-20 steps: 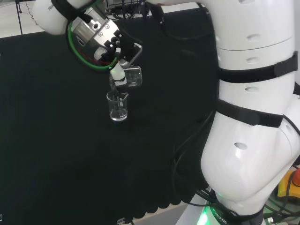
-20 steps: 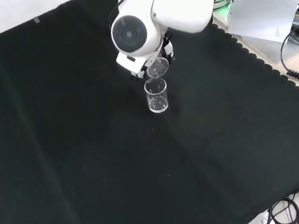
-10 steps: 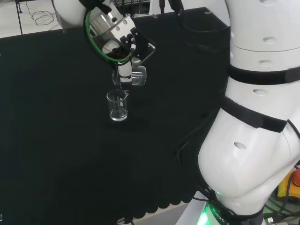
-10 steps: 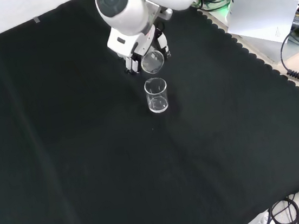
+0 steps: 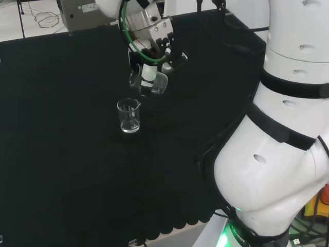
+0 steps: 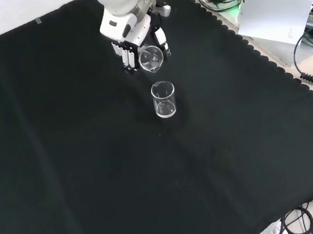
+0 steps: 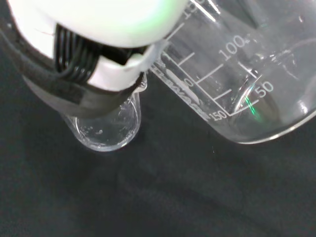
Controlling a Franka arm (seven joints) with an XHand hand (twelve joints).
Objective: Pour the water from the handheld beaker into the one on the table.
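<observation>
Two clear glass beakers are in play. One small clear glass beaker [image 5: 129, 116] stands upright on the black cloth of the table [image 6: 65, 162]; whether it holds water is hard to tell. The other clear glass beaker with printed graduation marks [image 6: 150, 58] is tipped on its side in the air, gripped by the black and white robot hand [image 6: 129, 34], whose fingers [image 6: 127, 58] curl round its wall. In the front view it hangs above and just beyond the standing beaker, apart from it.

Risks, as I judge them: the tilted mouth does not sit over the standing beaker, so any water left would fall on the cloth. Smooth glass could also slip in the curled fingers.

Beyond the scalloped edge of the cloth lie cables [image 6: 311, 75] and a pale flat board [image 6: 275, 17].
</observation>
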